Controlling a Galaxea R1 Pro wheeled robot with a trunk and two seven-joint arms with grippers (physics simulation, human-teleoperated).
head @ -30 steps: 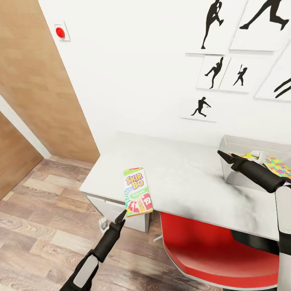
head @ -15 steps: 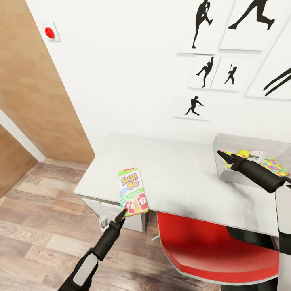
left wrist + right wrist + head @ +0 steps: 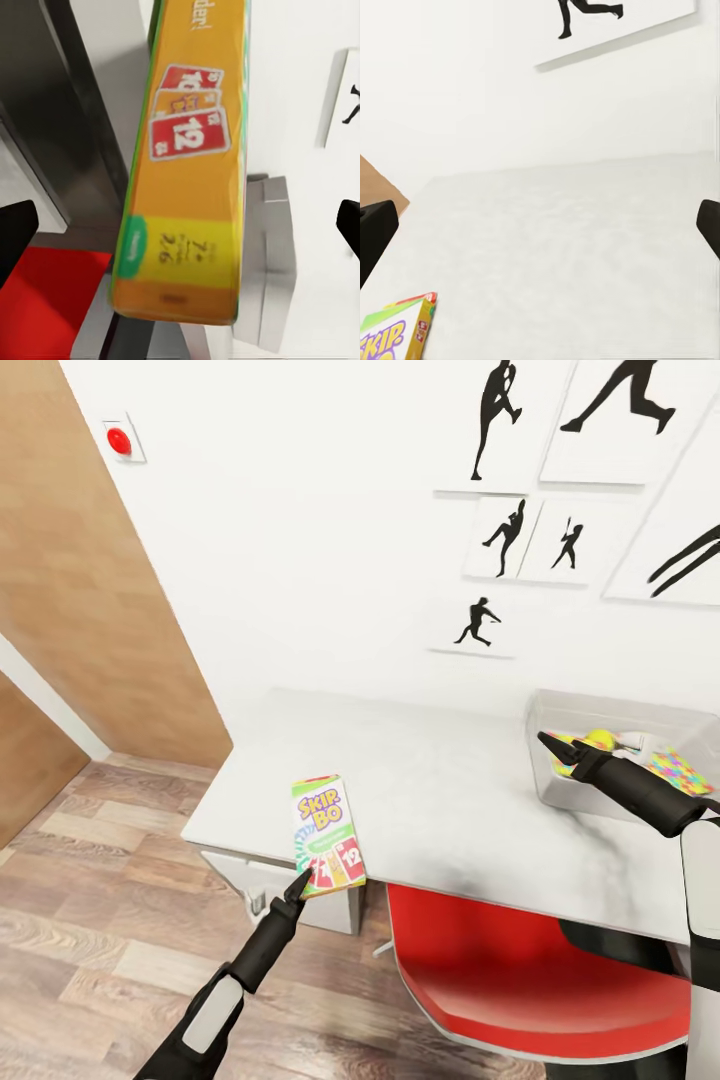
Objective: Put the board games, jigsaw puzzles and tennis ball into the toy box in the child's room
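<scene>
The SKIP BO box [image 3: 328,836] is lying at the table's [image 3: 450,800] near left edge, the left gripper [image 3: 297,885] sitting wide open around its end. Ball [image 3: 600,739] and puzzles [image 3: 672,768] are already lying in the toy box [image 3: 560,710] far right, the right gripper [image 3: 548,742] hovering beside it with fingers spread and empty.

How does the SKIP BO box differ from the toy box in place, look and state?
The SKIP BO box stands near the table's front edge, at the left pincer; the toy box rests far right, by the wall. The SKIP BO box is closed, colourfully printed; the toy box is grey, open, holding toys. Both are rectangular.
</scene>
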